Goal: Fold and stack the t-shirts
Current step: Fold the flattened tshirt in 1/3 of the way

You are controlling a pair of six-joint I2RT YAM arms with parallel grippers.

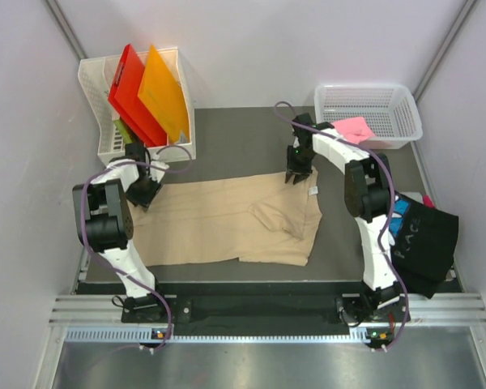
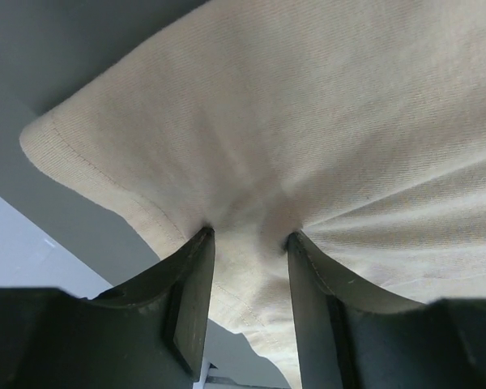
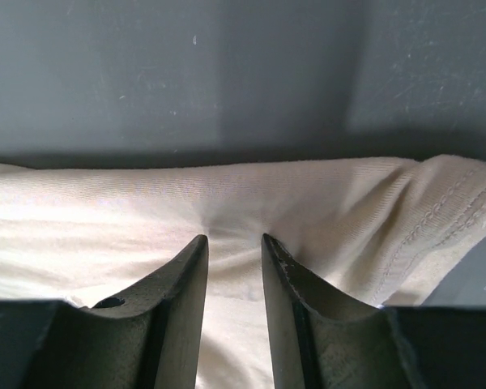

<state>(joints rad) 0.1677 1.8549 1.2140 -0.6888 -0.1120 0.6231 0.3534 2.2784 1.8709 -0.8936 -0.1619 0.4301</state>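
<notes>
The large tan t-shirt (image 1: 219,223) lies spread flat on the dark mat, with a white label (image 1: 314,191) at its right edge. My left gripper (image 1: 146,193) is at the shirt's far left corner; in the left wrist view (image 2: 249,235) its jaws stand apart over puckered tan cloth (image 2: 308,121). My right gripper (image 1: 298,174) is at the shirt's far right edge; in the right wrist view (image 3: 233,239) its jaws stand part open over the tan cloth (image 3: 227,194). The black t-shirt (image 1: 425,235) lies crumpled at the right. The pink t-shirt (image 1: 355,128) hangs on the basket rim.
A white basket (image 1: 93,105) at the back left holds a stiff red sheet (image 1: 134,93) and an orange sheet (image 1: 164,93). A second white basket (image 1: 405,113) stands at the back right. Walls close in on both sides.
</notes>
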